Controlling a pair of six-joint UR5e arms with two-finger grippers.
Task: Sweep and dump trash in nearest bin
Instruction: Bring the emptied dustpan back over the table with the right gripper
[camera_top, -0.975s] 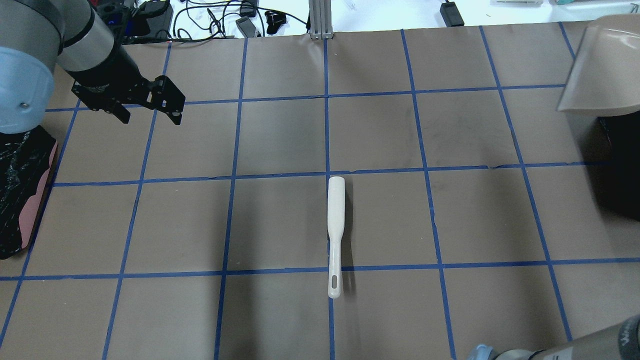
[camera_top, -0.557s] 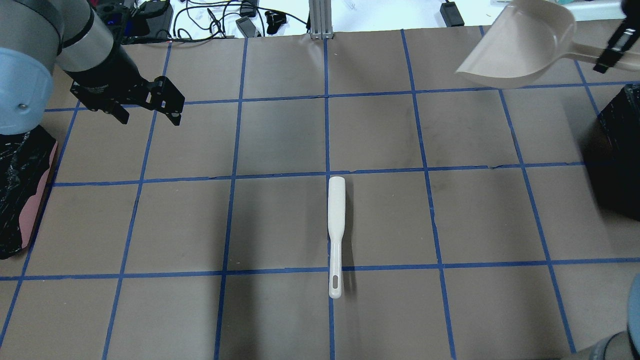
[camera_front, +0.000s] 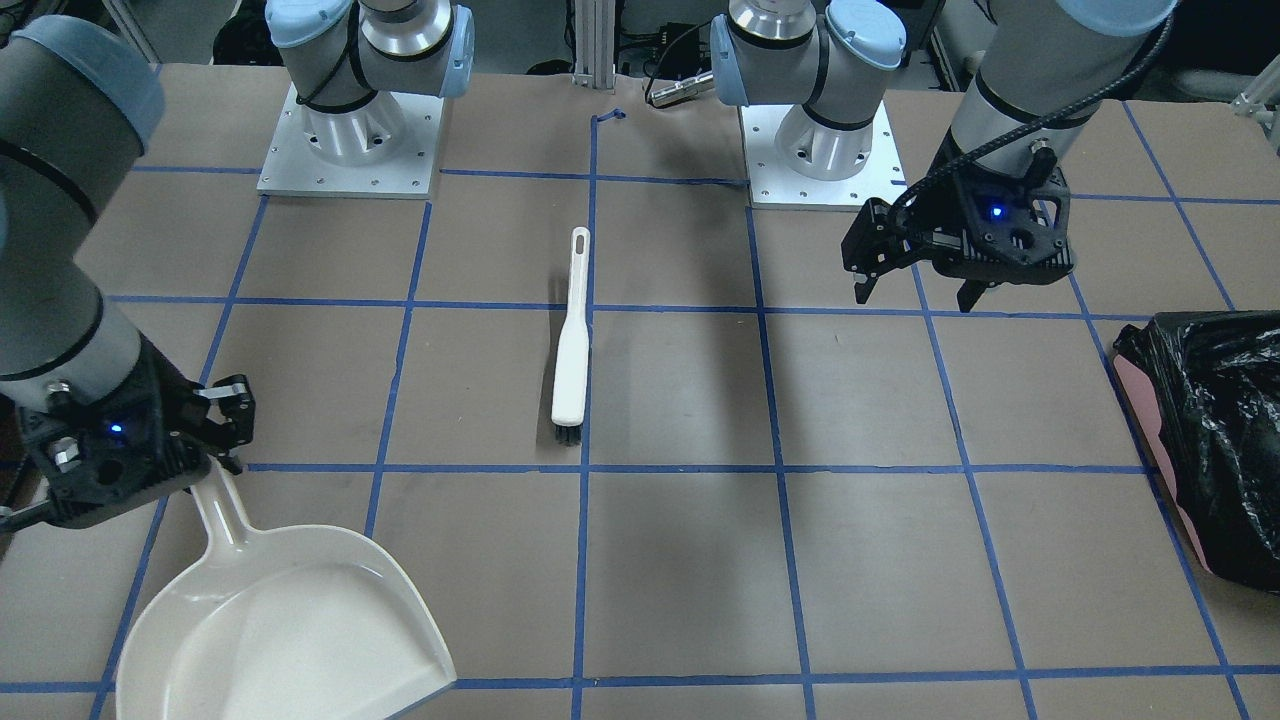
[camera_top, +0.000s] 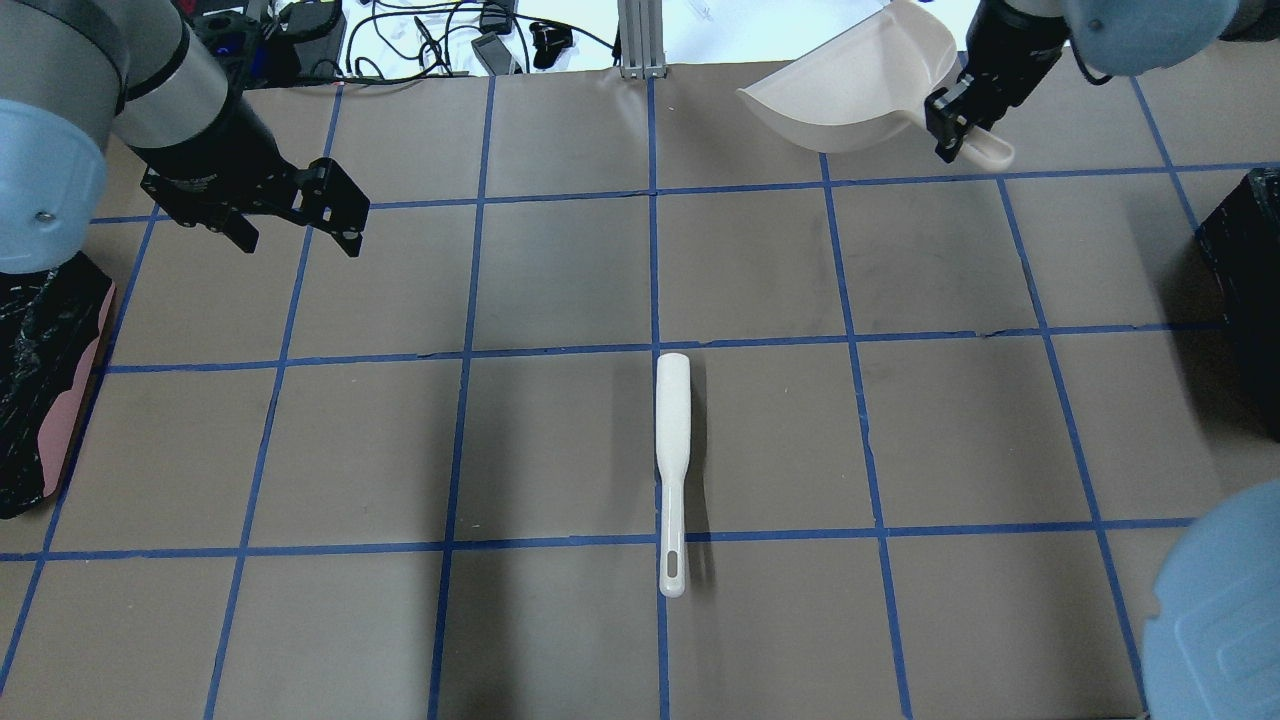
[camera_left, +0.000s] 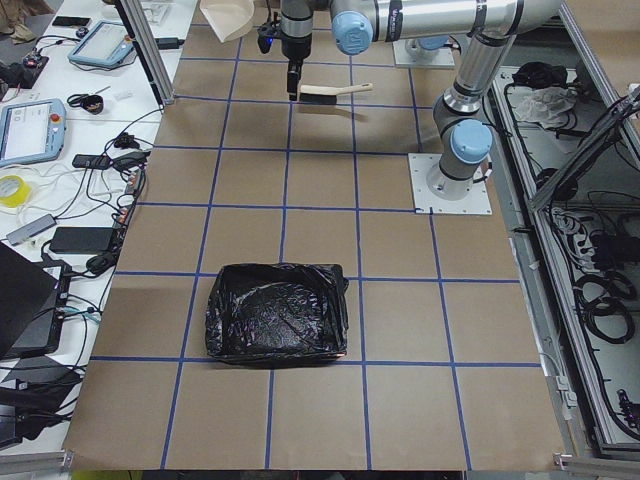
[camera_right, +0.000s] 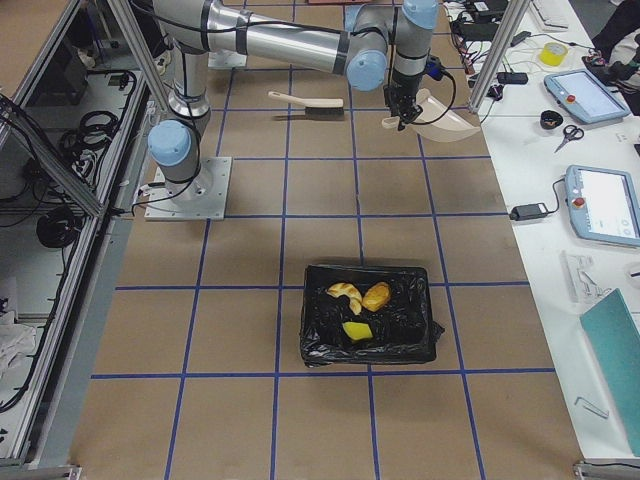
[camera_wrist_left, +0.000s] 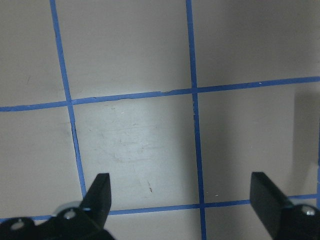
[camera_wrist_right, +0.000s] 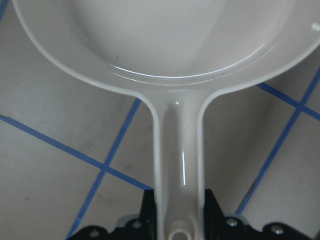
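Observation:
The trash lies inside the black bin (camera_right: 318, 345): an orange-brown lump (camera_right: 377, 296), a pale yellow curved piece (camera_right: 343, 292) and a yellow sponge chunk (camera_right: 355, 331). In the overhead view the bin (camera_top: 1245, 300) is a dark shape at the right edge. My right gripper (camera_top: 958, 128) is shut on the handle (camera_wrist_right: 180, 165) of the white dustpan (camera_top: 850, 90), held tilted above the table's far edge. The dustpan (camera_front: 280, 630) looks empty. My left gripper (camera_top: 295, 225) is open and empty, hovering over bare table at the left, as the left wrist view (camera_wrist_left: 182, 200) shows.
A white brush (camera_top: 672, 460) lies in the table's middle, handle toward the robot. A pink bin lined with a crinkled black bag (camera_top: 40, 390) stands at the left edge, at the right in the front view (camera_front: 1210, 430). Cables and devices lie beyond the far edge.
My right arm has swung the dustpan leftward from over the black bin to above the far table edge. The left arm and the brush have not moved.

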